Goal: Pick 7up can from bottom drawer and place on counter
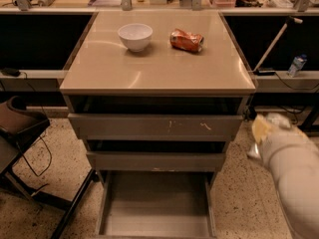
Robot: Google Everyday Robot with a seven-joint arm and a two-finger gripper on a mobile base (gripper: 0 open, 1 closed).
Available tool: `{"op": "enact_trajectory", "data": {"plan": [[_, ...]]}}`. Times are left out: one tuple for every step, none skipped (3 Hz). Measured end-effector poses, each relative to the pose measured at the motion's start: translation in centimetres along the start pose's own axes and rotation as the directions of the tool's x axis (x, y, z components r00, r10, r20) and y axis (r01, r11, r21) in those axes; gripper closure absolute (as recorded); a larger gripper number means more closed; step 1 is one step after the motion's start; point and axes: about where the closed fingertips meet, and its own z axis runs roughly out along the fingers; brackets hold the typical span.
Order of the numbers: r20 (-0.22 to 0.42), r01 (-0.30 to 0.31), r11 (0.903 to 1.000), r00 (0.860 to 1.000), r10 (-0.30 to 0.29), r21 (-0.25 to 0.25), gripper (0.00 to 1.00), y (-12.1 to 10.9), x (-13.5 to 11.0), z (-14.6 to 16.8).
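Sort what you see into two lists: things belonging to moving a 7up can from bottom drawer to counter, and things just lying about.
Job: bottom drawer, open, no can seen inside; counter; gripper, low at the right edge of view.
Lying about: white bowl and orange-red can, both on the counter; small bottle, far right.
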Motion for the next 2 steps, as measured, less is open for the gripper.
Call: {"op": "enact_trajectory", "data": {"plan": [[0.112,0.004,0.9998,0.994,-0.006,0.020,1.00,3.3,-8.3,1.9],[0.220,0.026,0.9996,0.975,-0.027,0.010,1.00,9.6,-16.2,2.5]]}}
